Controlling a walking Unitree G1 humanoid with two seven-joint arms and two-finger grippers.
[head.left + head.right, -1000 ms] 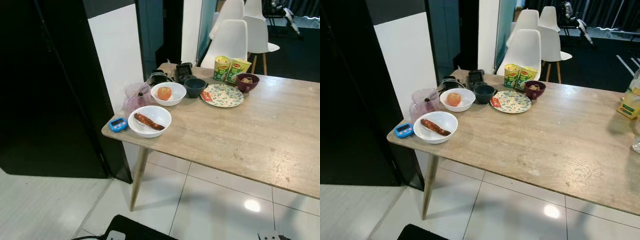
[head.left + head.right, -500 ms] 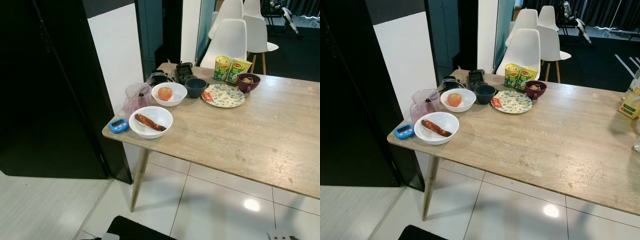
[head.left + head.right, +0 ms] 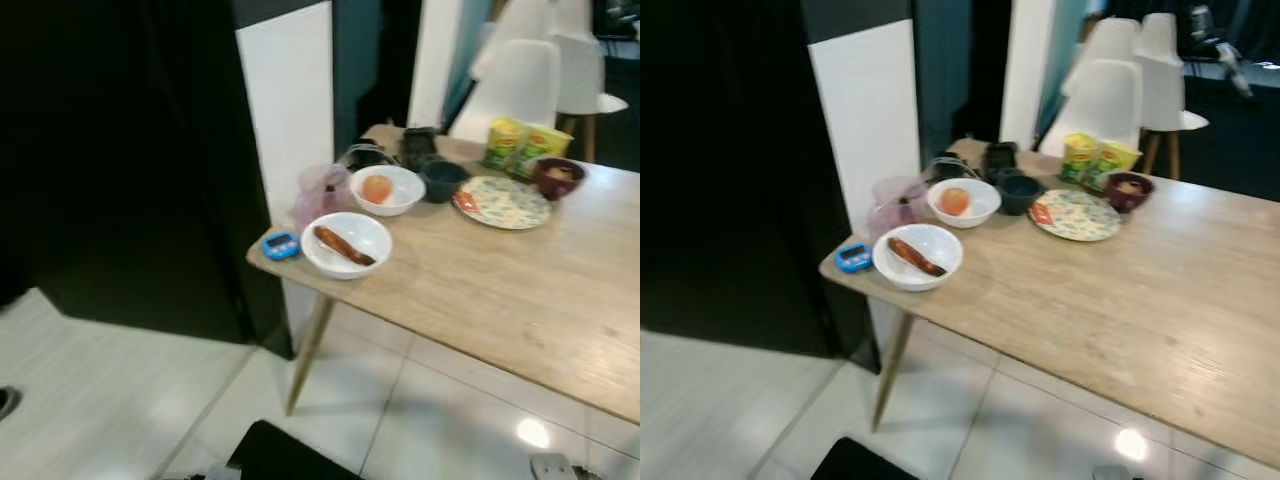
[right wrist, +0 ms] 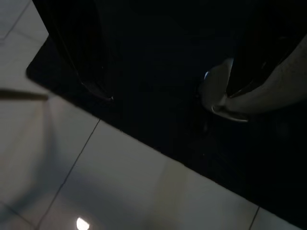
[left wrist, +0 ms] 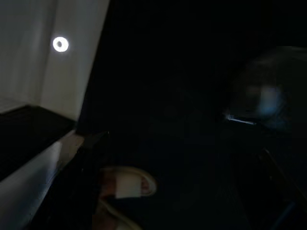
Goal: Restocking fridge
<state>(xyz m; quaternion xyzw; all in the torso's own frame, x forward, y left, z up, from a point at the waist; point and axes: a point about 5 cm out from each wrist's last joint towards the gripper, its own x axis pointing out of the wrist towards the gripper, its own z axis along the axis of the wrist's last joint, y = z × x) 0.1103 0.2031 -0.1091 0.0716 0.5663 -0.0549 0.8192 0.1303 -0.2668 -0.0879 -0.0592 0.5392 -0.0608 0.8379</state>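
Right gripper (image 4: 163, 62): hung idle over the robot's own black base and the pale tiled floor (image 4: 96, 187); its two black fingers (image 4: 76, 48) stood well apart, holding nothing.
Left gripper: the wrist picture was too dark to make it out; whether it was spread or closed could not be told.
Landmark: the wooden table (image 3: 1160, 300), seen blurred from the head camera.
Sausage bowl (image 3: 918, 256): a white bowl with one browned sausage, at the table's near left corner.
Timer (image 3: 853, 257): a small blue device with a pale screen, just beside the sausage bowl at the table's left edge; its digits were too blurred to read.
Fruit bowl (image 3: 964, 202): a white bowl with a round orange-red fruit, farther along the table behind the sausage bowl.
Pink jug (image 3: 893, 204): translucent, at the table's left edge between the two white bowls.
Dark bowl (image 3: 1020, 192): just beside the fruit bowl, toward the table's middle.
Patterned plate (image 3: 1075, 214): flat on the table beyond the dark bowl, a small red packet on its near rim.
Maroon bowl (image 3: 1129, 190): just past the plate.
Yellow-green cups (image 3: 1097, 160): two, side by side at the table's far edge; red logos, lettering unreadable.
White chairs (image 3: 1115, 95): behind the table's far edge.
Fridge (image 3: 730, 170): the tall black front left of the table, door closed.
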